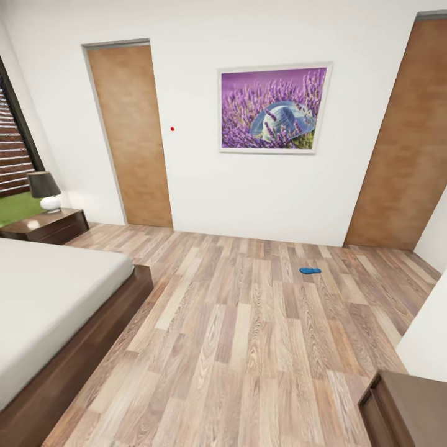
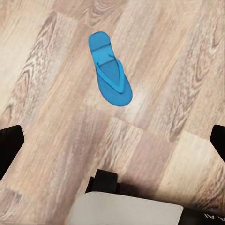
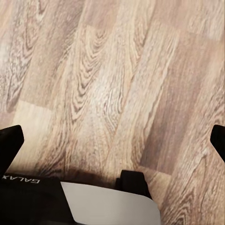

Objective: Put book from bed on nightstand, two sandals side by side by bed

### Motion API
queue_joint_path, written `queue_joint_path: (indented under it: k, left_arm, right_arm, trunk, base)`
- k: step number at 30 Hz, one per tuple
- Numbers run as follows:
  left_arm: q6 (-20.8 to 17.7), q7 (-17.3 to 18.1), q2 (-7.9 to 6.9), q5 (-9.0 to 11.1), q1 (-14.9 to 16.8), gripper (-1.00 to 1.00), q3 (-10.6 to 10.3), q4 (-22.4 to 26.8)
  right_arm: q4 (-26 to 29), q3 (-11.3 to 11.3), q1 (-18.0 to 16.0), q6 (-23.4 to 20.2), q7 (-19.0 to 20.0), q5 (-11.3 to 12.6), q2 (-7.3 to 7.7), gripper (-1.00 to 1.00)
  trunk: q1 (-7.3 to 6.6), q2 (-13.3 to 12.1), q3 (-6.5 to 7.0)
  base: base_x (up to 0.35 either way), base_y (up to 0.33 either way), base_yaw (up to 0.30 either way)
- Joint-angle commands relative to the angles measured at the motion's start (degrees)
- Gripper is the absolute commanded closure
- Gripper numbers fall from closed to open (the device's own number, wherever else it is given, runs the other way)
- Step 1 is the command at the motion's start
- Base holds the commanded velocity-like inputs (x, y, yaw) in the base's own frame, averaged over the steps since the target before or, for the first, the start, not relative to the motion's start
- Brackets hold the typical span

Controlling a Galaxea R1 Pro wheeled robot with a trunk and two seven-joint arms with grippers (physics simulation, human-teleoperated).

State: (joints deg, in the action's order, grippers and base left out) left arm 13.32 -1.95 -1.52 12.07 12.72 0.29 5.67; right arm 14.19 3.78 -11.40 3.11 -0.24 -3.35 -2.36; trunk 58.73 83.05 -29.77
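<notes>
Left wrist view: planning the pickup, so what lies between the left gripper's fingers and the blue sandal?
Bare wood-plank floor only. The sandal lies flat, apart from the open left gripper, with nothing between.

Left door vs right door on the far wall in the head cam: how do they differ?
The left door shows whole, with its top edge well below the ceiling line of the picture; the right door runs up to the picture's top. The left door stands near the nightstand and lamp; the right door stands past the blue sandal. Both are plain light-brown wood, shut.
</notes>
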Motion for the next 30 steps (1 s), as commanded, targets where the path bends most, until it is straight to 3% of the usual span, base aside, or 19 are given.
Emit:
queue_joint_path:
  k: [1,30]
  left_arm:
    - [0.29,-0.07,0.01,0.14,0.04,-1.00,-0.01,-0.05]
    - [0.74,-0.07,0.02,0.06,0.02,-1.00,-0.11,-0.05]
  right_arm:
    - [-0.03,0.11,-0.03,0.14,-0.02,-0.37,0.01,-1.00]
    - [-0.16,0.21,-0.03,1.39,0.04,-0.64,0.63,-1.00]
  trunk:
    - [0.00,0.03,-0.10]
    - [0.00,0.03,-1.47]
  base:
    - [0.000,0.000,0.227]
    - [0.000,0.000,0.241]
